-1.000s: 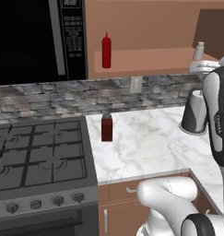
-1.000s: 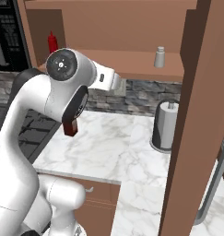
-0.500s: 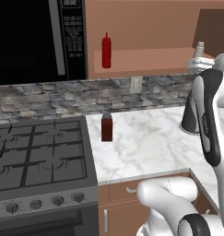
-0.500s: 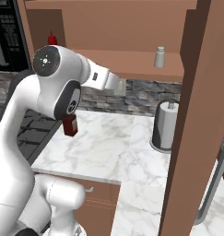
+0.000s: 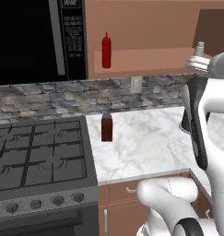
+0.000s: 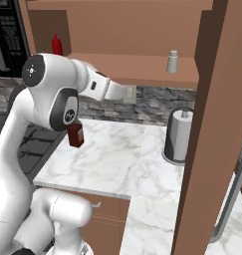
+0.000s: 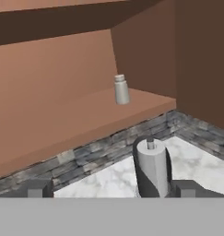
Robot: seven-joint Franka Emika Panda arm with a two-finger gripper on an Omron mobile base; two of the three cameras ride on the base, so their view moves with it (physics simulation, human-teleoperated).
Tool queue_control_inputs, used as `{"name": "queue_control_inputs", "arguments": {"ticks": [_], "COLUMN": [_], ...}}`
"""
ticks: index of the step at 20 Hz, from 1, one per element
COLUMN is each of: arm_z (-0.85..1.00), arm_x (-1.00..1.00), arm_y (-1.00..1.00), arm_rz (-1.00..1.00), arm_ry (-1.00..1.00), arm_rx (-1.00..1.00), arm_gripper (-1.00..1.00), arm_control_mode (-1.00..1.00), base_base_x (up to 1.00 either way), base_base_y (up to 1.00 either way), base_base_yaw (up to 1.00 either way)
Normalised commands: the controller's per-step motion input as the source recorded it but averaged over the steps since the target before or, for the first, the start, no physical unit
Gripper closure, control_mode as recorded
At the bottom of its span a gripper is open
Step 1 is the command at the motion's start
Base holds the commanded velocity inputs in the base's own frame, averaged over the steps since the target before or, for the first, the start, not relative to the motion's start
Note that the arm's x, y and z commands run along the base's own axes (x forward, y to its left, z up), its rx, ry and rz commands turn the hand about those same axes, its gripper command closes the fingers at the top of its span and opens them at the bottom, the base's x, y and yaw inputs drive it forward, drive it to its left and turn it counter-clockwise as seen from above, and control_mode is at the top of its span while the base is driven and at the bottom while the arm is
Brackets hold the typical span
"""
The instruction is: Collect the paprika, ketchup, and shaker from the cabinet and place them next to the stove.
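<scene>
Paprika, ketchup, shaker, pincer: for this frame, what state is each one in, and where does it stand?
paprika: upright on the marble counter beside the stove, already out of the cabinet.
ketchup: upright on the cabinet shelf, not yet collected.
shaker: upright on the cabinet shelf, untouched.
pincer: open, empty, facing the shaker from a distance.
paper towel roll: upright on the counter below the shelf.

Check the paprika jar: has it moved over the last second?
No. The paprika stands on the marble counter beside the stove, same spot as before; only the arm swung.
</scene>
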Motion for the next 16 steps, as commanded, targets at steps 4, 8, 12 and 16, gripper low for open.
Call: {"name": "queue_control_inputs", "arguments": {"ticks": [4, 8, 12, 16], "arm_z": [0.0, 0.02, 0.1, 0.06], "arm_x": [0.09, 0.22, 0.24, 0.31], "arm_y": [-0.01, 0.04, 0.03, 0.0], "arm_rz": [-0.1, -0.06, -0.02, 0.0], "arm_ry": [-0.04, -0.01, 0.0, 0.0], "arm_rx": [0.0, 0.0, 0.0, 0.0], "arm_gripper": [-1.0, -1.0, -1.0, -1.0], "arm_control_mode": [-1.0, -1.0, -1.0, -1.0], "base_base_x": [0.0, 0.0, 0.0, 0.0], "base_base_y": [0.0, 0.0, 0.0, 0.0], "base_base_yaw": [0.0, 0.0, 0.0, 0.0]}}
